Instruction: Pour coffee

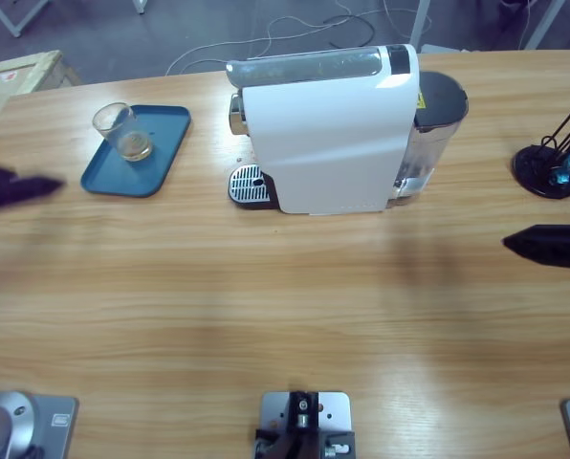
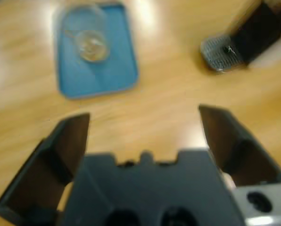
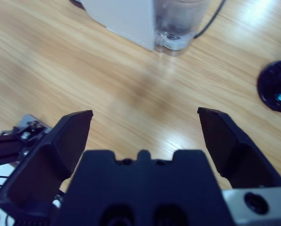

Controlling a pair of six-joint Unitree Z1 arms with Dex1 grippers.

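The coffee [image 1: 135,146] lies shallow in a glass tumbler [image 1: 122,130] on a blue tray [image 1: 165,161], far left on the bench [image 1: 285,325]. The left claw [image 2: 144,117], spread and empty, is nearer, probably just left of the tray. The right claw [image 3: 145,117], also spread, hangs well apart.

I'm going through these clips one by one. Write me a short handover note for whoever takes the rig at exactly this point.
Left gripper: jaws open, empty, over bare table short of the blue tray.
Right gripper: jaws open, empty, near the coffee machine tank end.
The glass tumbler stands on the tray with a shallow layer of coffee in it, left of the machine.
Done: coffee appears poured, glass on tray.
Left: apparently nothing but parking the arms.
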